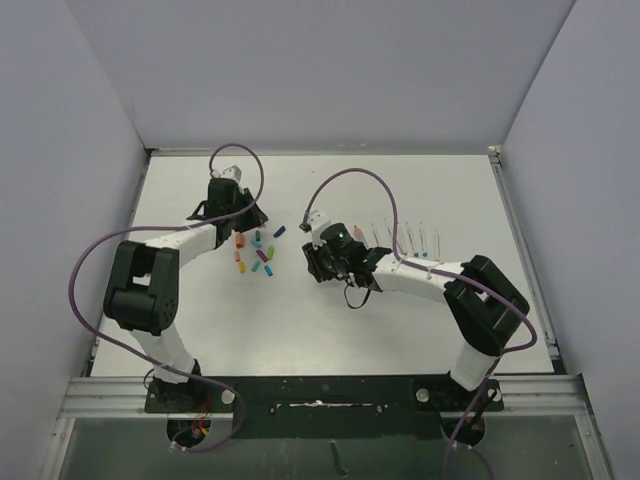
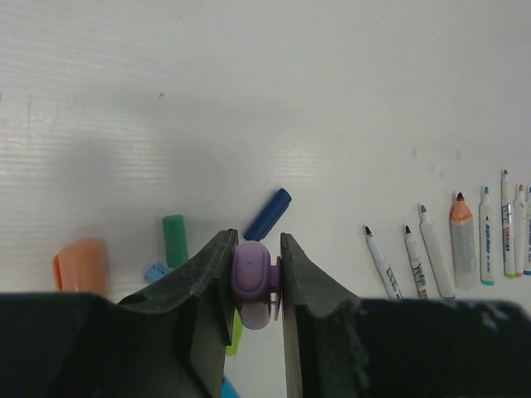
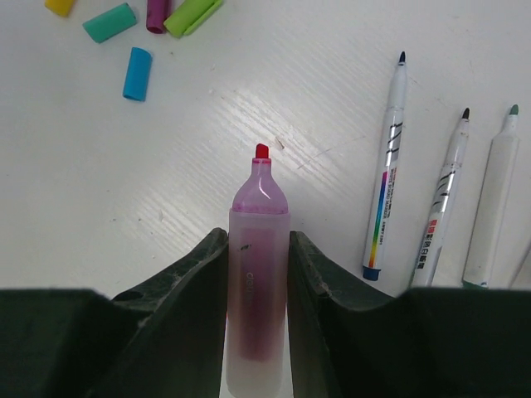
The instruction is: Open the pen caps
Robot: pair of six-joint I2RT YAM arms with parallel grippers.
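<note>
Two claws, left [image 2: 256, 242] pinching cap [image 2: 251, 272], right [image 3: 257, 239] highlighter [image 3: 259, 195]

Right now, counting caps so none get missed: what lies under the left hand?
Under the left hand, shut on a lilac cap, a lime cap and a blue piece peek out; its fingers cover the rest.

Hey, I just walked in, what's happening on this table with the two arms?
Two robot arms are working on uncapping marker pens. The left end effector is closed on a lilac cap, and the right end effector grips a fat pink highlighter whose tip is bare. Other loose caps lie scattered between the arms, and a row of uncapped pens lies on the table by the right arm.
</note>
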